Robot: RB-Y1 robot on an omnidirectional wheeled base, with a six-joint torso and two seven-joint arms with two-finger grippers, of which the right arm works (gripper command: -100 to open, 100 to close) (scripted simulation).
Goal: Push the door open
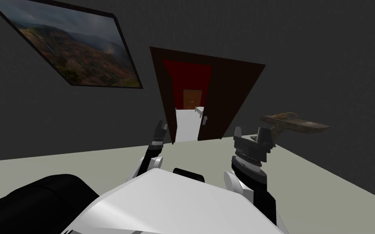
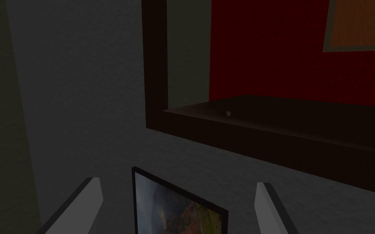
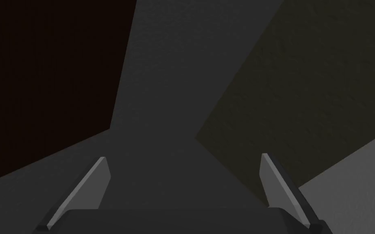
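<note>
Risk: left gripper (image 1: 162,124) and right gripper (image 1: 251,132), both spread, could miss the ajar door (image 1: 227,97) mid-frame, striking its jamb (image 1: 161,81).

This room is dim all round: the dark grey wall (image 1: 304,61) soaks up what light there is, and the open brown door (image 1: 227,97) reads nearly black. The brightest patch is the pale floor (image 1: 186,124) past the door, so the light seems to come from that side, though I cannot be sure. My head's wide lens splays the wall and slants the framed painting (image 1: 73,44) toward a corner. In my right wrist view the fingers (image 3: 93,187) catch only a dull grey sheen.
</note>
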